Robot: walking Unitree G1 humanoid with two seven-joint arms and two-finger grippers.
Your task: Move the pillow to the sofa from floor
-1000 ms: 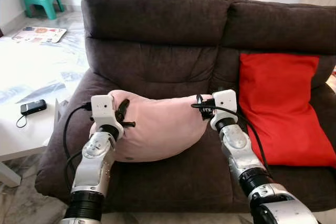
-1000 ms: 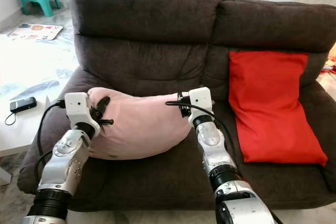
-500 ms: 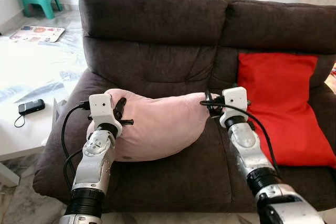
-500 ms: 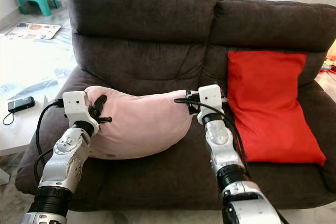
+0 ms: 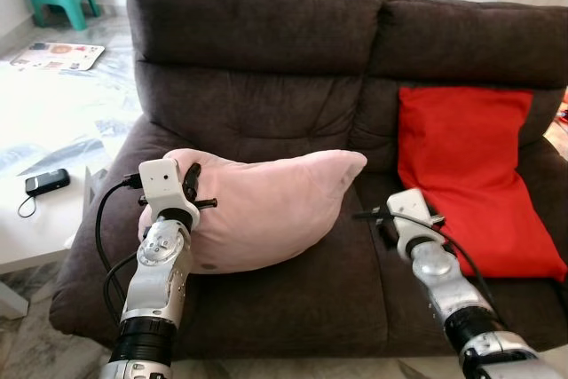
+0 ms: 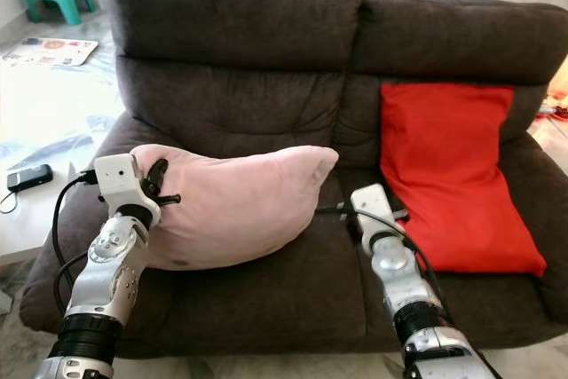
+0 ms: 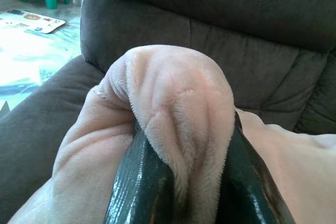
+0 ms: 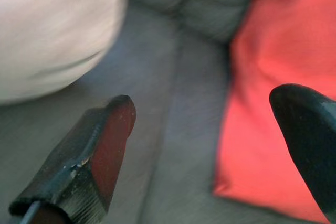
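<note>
The left gripper (image 7: pixel 181 145) is pinching a plush fold of the pink pillow (image 5: pixel 266 206) between its two black fingers (image 7: pixel 139 179), holding the pillow's left end. The pillow is lying on the left seat of the dark brown sofa (image 5: pixel 257 51), leaning toward the backrest. The right gripper (image 8: pixel 210 129) is hovering with fingers spread wide, clear of the pillow, above the seat beside the red cushion (image 5: pixel 466 175).

pillow (image 5: pixel 266 210): you see pink plush cloth, matt
sofa (image 5: pixel 257 59): dark brown cloth, matt
left pincer (image 7: pixel 181 177) fingers (image 7: pixel 136 182): glossy black
</note>
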